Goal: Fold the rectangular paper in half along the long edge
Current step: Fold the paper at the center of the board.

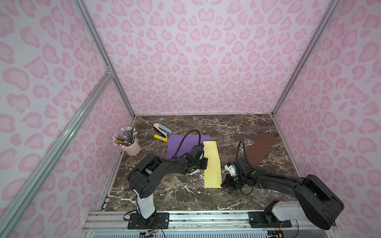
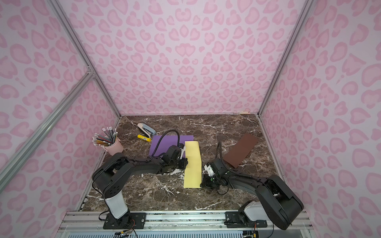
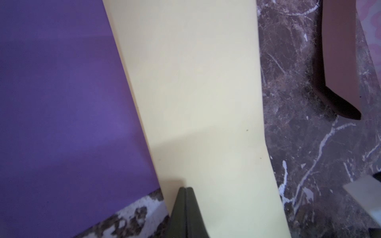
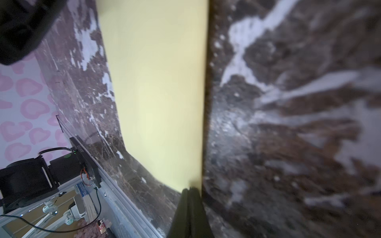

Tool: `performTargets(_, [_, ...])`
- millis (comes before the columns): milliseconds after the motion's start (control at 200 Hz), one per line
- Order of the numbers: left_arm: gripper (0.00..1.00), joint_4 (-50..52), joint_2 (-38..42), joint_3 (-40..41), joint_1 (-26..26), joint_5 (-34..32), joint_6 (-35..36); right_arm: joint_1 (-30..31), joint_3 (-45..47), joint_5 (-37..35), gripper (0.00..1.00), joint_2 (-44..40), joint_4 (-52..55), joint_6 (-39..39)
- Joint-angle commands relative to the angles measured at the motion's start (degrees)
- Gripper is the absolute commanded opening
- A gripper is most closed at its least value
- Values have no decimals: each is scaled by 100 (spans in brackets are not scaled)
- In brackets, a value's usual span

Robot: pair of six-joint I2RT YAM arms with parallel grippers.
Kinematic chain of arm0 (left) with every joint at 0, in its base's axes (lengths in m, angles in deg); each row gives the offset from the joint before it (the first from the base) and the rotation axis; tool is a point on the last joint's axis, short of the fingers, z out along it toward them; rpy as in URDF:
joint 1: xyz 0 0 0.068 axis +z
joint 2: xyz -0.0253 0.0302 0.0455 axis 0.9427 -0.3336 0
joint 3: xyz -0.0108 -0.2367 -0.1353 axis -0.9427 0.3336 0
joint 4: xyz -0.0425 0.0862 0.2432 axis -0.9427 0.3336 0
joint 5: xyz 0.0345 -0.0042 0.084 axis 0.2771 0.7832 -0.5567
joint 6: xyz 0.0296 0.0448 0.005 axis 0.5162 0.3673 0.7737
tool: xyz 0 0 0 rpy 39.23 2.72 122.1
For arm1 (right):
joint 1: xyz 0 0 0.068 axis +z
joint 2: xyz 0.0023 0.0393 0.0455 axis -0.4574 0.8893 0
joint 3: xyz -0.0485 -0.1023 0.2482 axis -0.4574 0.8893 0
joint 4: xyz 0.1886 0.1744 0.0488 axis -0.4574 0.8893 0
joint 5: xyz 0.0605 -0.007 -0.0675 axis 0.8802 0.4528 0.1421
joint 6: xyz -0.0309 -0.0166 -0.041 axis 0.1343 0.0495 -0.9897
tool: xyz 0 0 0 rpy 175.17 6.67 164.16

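The pale yellow paper (image 1: pixel 212 164) (image 2: pixel 192 164) lies on the marble table as a long narrow strip running front to back. Two layers show along its left edge in the left wrist view (image 3: pixel 195 103). My left gripper (image 1: pixel 205 162) (image 3: pixel 186 188) is shut, its tip resting on the strip near the middle of that left edge. My right gripper (image 1: pixel 223 184) (image 4: pixel 190 188) is also shut, its tip at the strip's near right corner (image 4: pixel 160 92). Neither pair of fingers shows paper pinched between them.
A purple sheet (image 1: pixel 181 146) (image 3: pixel 57 103) lies partly under the strip's far left. A brown sheet (image 1: pixel 260 149) (image 3: pixel 338 51) lies at the right. At the back left stand a pink pencil cup (image 1: pixel 133 147), a stapler (image 1: pixel 162 128) and a yellow marker (image 1: pixel 160 138).
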Motion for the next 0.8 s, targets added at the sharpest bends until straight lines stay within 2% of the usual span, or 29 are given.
performTargets(0, [4,848,-77,65,10,-269,51,-288,300,-113,0,-144,252,-123])
performTargets(130, [4,864,-68,75,10,-278,68,-854,368,-72,0,-502,801,-554])
performTargets(265, [4,841,-73,82,10,-267,64,-966,-384,-69,0,-443,923,-758])
performTargets(630, [4,715,-279,-23,-24,-116,68,-975,-2441,141,0,1463,24,-1003])
performTargets(795, [4,736,-309,-64,-65,-76,60,-1061,-2932,189,0,2127,-299,-930])
